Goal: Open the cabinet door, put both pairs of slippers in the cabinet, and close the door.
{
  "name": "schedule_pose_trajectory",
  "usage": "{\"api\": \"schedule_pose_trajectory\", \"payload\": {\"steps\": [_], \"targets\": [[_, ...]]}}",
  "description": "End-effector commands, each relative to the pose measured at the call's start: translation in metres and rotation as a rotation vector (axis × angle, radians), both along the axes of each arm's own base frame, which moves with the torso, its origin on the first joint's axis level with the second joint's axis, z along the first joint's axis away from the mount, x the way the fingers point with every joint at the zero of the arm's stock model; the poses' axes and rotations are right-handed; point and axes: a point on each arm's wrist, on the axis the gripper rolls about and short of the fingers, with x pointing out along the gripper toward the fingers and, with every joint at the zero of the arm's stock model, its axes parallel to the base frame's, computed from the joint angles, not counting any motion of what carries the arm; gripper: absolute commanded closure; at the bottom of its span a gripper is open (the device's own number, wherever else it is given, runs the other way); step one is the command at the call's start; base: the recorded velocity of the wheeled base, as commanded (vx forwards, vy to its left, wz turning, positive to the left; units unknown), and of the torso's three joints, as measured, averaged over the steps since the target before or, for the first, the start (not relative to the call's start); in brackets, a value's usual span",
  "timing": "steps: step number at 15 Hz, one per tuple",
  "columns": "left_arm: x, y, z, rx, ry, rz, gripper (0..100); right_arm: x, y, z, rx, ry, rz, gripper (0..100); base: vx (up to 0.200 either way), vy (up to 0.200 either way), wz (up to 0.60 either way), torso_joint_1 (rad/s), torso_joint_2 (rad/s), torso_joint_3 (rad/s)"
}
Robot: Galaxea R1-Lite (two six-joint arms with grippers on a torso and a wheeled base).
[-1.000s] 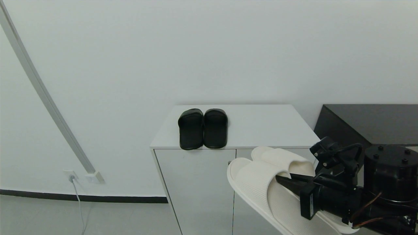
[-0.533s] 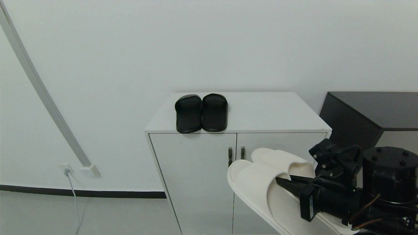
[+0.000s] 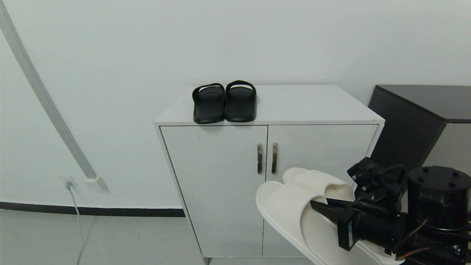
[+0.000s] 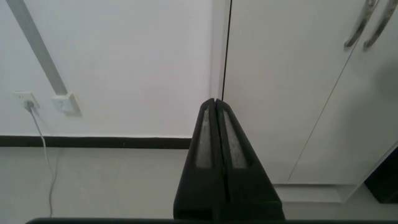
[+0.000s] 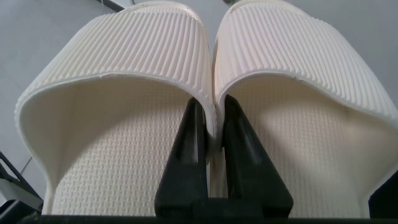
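**Doors shut, right arm loaded, left arm free**

The right gripper [image 5: 211, 109] was clamped on the touching inner walls of the white slippers [image 3: 294, 206], whose toes pointed at the cabinet. The left gripper [image 4: 216, 106] had its fingers pressed together, empty, facing the left door [image 3: 213, 184]. The upright handles [image 3: 259, 158] stood at the middle seam, just above the white pair. The black slippers [image 3: 224, 101] sat on the cabinet top [image 3: 312, 103]. The free left arm looked likelier to pull.
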Motion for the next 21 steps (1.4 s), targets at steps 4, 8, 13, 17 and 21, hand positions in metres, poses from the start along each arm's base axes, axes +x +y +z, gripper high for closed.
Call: {"api": "schedule_pose_trajectory", "payload": {"steps": [4,8,13,17,21], "targets": [[0.0001,0.0,-0.0001,0.0,0.002,0.001,100,-0.0009,-0.0004,-0.0033,-0.02,0.001,0.009,100,0.0,0.0,0.0,-0.144,0.48,0.333],[0.0001,0.0,-0.0001,0.001,0.002,0.001,100,-0.0011,-0.0005,-0.0042,-0.023,0.002,0.011,100,0.0,0.0,0.0,-0.104,0.46,0.345],[0.0001,0.0,-0.0001,0.0,0.002,0.001,100,-0.0012,-0.0007,-0.0046,-0.025,0.003,0.012,100,0.0,0.0,0.0,-0.054,0.45,0.387],[0.0001,0.0,-0.0001,0.0,0.002,0.001,100,-0.0019,-0.0008,-0.006,-0.029,0.007,0.013,100,0.0,0.0,0.0,0.001,0.07,0.06],[0.0001,0.0,-0.0001,0.0,0.002,0.001,100,-0.0019,-0.0008,-0.006,-0.029,0.007,0.012,100,-0.05,0.0,0.0,-0.004,0.03,0.043]]}}
